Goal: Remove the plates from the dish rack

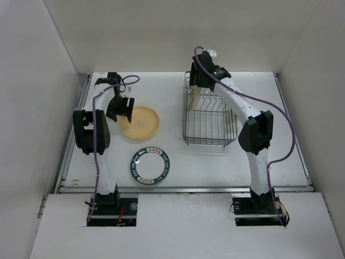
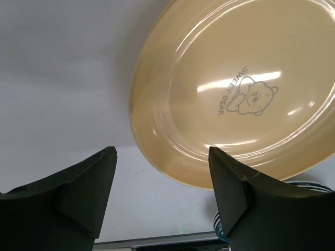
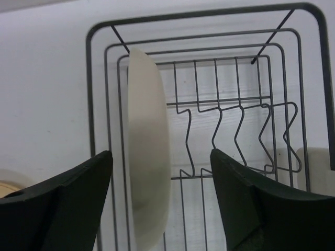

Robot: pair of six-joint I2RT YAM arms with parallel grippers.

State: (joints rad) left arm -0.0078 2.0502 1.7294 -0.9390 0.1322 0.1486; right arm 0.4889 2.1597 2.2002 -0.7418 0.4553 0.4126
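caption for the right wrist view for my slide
Open right gripper over a cream plate standing on edge in the wire dish rack.

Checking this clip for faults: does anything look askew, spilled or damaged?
Nothing stands out. The round orange-yellow plate and the teal-rimmed white plate lie flat on the white table; a cream plate stands upright in the dark wire dish rack.

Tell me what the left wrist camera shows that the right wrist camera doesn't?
Only the left wrist view shows more than the edge of the orange-yellow plate lying flat, with a little bear and the words SWEET DEAR printed in its middle. Only the right wrist view shows the dish rack, with one cream plate standing on edge in it. Both views look down at the white table, and in each the camera's own gripper, left gripper and right gripper, is open and empty.
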